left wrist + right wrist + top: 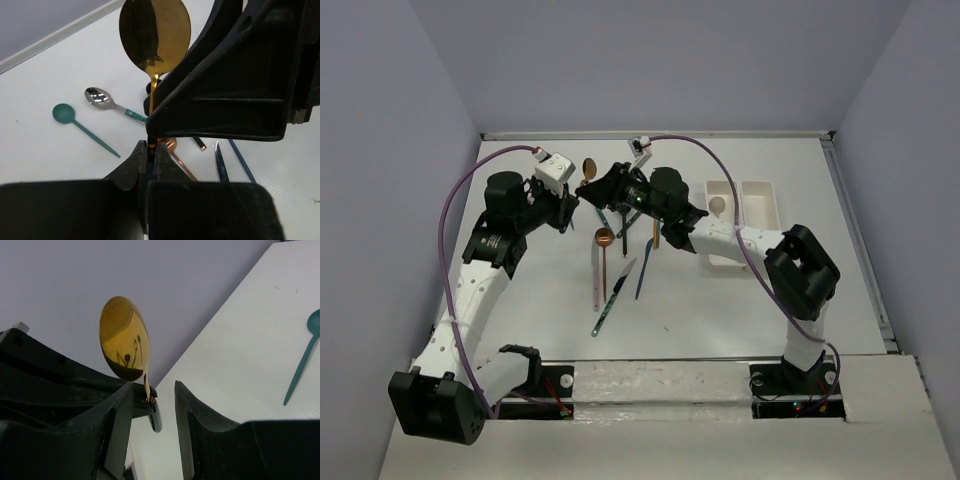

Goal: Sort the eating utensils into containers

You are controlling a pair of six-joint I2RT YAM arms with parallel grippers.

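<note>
My left gripper is shut on the handle of a gold spoon and holds it upright above the table, bowl up; the spoon also shows in the top view. In the left wrist view the handle runs down between its closed jaws. My right gripper is open and empty, facing the left one; the spoon stands just by its left finger. The white trays lie to the right; a beige spoon lies in the left tray.
Several utensils lie on the table below the grippers: a copper spoon, a pink-handled one, a knife and a blue one. A teal spoon and a silver spoon lie further left.
</note>
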